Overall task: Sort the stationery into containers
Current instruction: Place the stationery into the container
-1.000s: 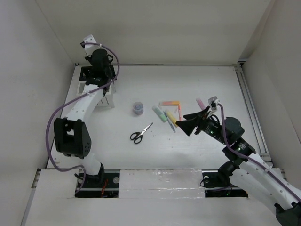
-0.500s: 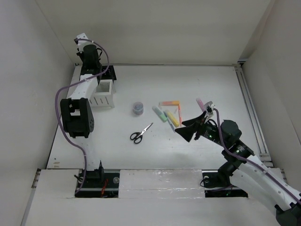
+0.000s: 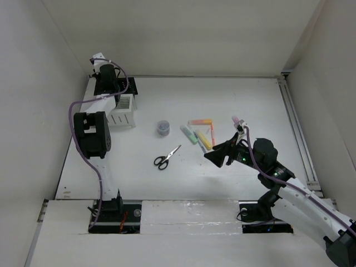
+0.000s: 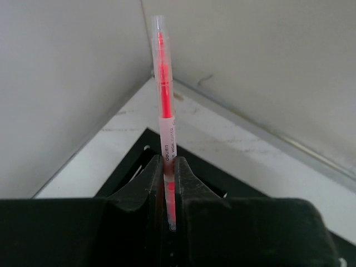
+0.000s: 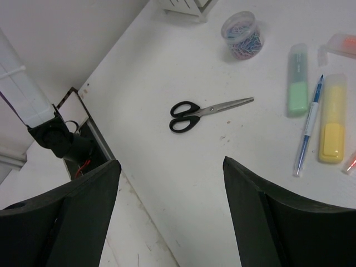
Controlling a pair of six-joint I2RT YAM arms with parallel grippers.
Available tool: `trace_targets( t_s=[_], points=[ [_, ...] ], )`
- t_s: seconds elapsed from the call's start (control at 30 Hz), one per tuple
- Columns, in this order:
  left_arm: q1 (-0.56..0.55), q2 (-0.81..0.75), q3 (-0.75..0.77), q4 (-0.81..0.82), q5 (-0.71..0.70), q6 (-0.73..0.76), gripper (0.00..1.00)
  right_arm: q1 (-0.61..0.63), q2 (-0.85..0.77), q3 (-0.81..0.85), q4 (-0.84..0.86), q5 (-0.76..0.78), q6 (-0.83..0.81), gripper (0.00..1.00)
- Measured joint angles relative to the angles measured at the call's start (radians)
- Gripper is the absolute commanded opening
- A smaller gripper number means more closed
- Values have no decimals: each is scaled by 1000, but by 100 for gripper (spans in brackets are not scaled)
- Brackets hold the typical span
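Pen (image 4: 164, 111) in left hand (image 4: 168, 162) above black holder (image 3: 131, 87)

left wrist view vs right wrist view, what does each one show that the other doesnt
Only the left wrist view: the left claw shut on a red pen, with the black holder beyond it, at a corner of the walls.

Only the right wrist view: the open right claw above the scissors, tub, green marker, yellow marker, blue pen and a corner of the white box.

Both: the white table and a wall.
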Motion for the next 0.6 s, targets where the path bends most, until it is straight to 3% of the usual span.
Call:
trace_targets(
  t_s=[0.4,0.47,0.6],
  points=[
    [0,20,-51,21,17,-43,0,0,0,0,0,1,-1,80],
    [0,21,-55,17,18,-53,10,0,0,0,0,1,-1,80],
    [0,21,-55,11,16,-67,18,0,-3,0,0,1,-1,80]
  ],
)
